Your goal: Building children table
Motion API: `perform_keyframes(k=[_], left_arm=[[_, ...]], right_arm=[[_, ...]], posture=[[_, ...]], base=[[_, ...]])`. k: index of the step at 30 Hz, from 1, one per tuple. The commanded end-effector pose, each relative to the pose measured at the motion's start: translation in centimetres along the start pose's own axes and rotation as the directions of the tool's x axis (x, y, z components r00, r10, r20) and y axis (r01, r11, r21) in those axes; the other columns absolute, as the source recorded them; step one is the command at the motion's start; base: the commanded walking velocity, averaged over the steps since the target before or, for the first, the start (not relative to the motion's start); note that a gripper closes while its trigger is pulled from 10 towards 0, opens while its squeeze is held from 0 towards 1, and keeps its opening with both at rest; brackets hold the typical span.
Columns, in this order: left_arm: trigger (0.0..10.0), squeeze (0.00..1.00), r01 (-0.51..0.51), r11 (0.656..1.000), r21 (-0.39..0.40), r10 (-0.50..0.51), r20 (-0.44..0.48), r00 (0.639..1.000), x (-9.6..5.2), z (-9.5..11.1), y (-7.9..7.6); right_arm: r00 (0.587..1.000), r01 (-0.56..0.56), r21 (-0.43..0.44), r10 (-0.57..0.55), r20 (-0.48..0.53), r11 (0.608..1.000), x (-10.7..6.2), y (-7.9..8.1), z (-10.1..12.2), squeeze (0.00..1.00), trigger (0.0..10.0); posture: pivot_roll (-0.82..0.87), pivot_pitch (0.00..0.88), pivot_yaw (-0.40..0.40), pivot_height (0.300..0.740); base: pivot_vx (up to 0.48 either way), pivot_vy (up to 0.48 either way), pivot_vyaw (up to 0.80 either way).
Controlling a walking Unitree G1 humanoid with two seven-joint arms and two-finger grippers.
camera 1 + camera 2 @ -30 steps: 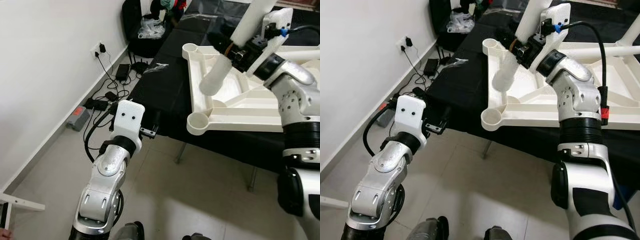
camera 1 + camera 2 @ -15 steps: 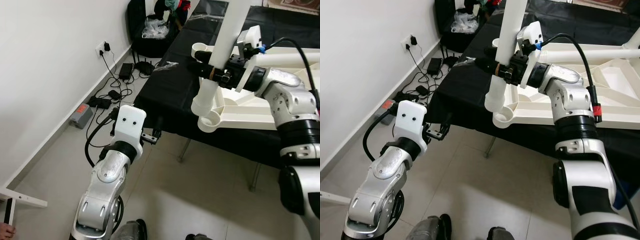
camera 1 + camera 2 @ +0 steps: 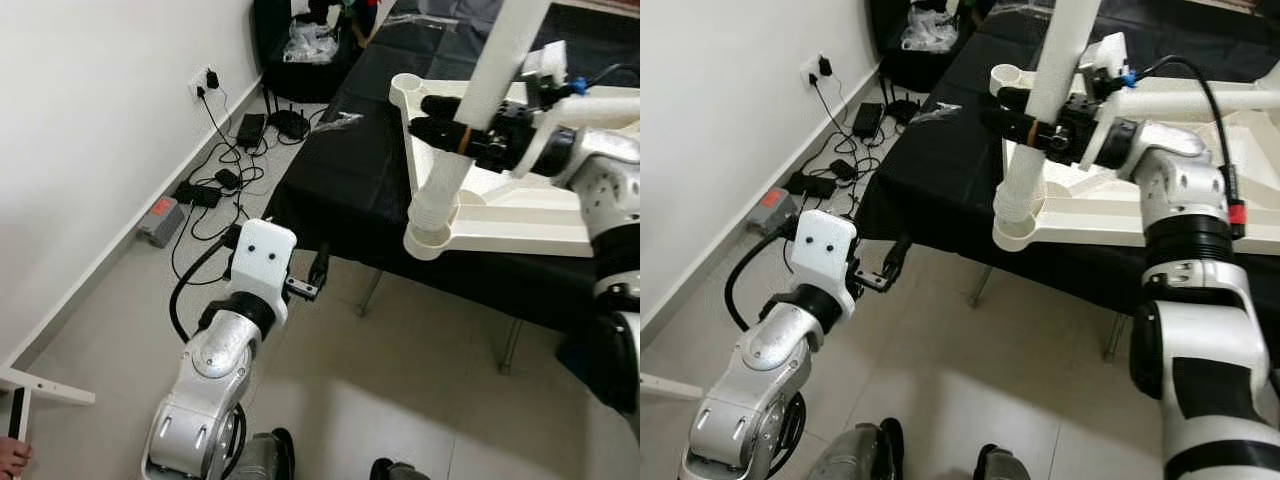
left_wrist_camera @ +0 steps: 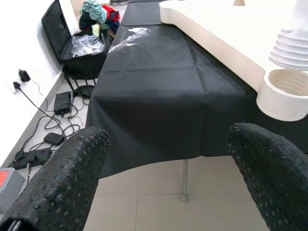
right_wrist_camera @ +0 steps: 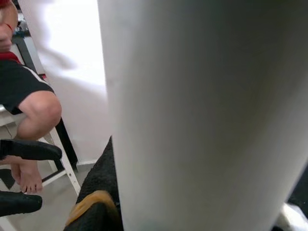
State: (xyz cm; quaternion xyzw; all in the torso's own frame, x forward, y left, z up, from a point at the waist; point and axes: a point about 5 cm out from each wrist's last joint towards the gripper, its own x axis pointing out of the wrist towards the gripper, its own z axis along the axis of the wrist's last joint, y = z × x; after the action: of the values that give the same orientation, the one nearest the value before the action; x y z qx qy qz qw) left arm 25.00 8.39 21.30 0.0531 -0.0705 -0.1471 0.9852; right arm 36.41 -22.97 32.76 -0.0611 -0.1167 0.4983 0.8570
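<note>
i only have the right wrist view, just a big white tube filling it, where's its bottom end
Observer: The white plastic table leg has its ribbed lower end at the round corner socket of the upturned white tabletop.
Operator: is the leg upright
Observer: Nearly; it tilts a little, top toward the robot's right.
Operator: where's my grip on it
Observer: The right gripper clamps the leg partway up, above the socket.
Operator: left arm doing anything
Observer: The left gripper is open, low beside the black-clothed table.
</note>
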Motion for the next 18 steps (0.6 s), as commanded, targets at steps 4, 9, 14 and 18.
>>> perform_keyframes(k=[4, 9, 14, 18], left_arm=[[10.0, 0.0, 0.014, 1.0, -0.003, -0.014, -0.012, 1.0, -0.7, -0.1, -0.2], [10.0, 0.0, 0.021, 1.0, 0.0, -0.021, -0.017, 1.0, -0.7, 0.0, -0.2], [10.0, 0.0, 0.023, 1.0, 0.001, -0.023, -0.017, 1.0, -0.7, 0.0, -0.2], [10.0, 0.0, 0.023, 1.0, 0.002, -0.022, -0.014, 1.0, -0.6, 0.0, -0.3]], right_arm=[[1.0, -0.013, -0.022, 0.013, 0.016, 1.0, -0.9, 0.1, 0.0, 0.0, 10.0], [1.0, -0.022, -0.005, 0.022, 0.022, 1.0, -1.3, 0.3, -1.0, 0.0, 10.0], [0.999, -0.033, -0.003, 0.033, 0.015, 0.999, -1.3, 0.5, -1.6, 0.0, 10.0], [0.999, -0.045, -0.005, 0.045, 0.008, 0.999, -1.3, 0.7, -2.0, 0.0, 10.0]], posture=[[0.2, 0.278, 0.006, 0.74], [0.2, 0.273, 0.013, 0.74], [0.2, 0.268, 0.013, 0.74], [0.2, 0.263, 0.011, 0.74]], base=[[0.0, 0.0, 0.0], [0.0, 0.0, 0.0], [0.0, 0.0, 0.0], [0.0, 0.0, 0.0]])
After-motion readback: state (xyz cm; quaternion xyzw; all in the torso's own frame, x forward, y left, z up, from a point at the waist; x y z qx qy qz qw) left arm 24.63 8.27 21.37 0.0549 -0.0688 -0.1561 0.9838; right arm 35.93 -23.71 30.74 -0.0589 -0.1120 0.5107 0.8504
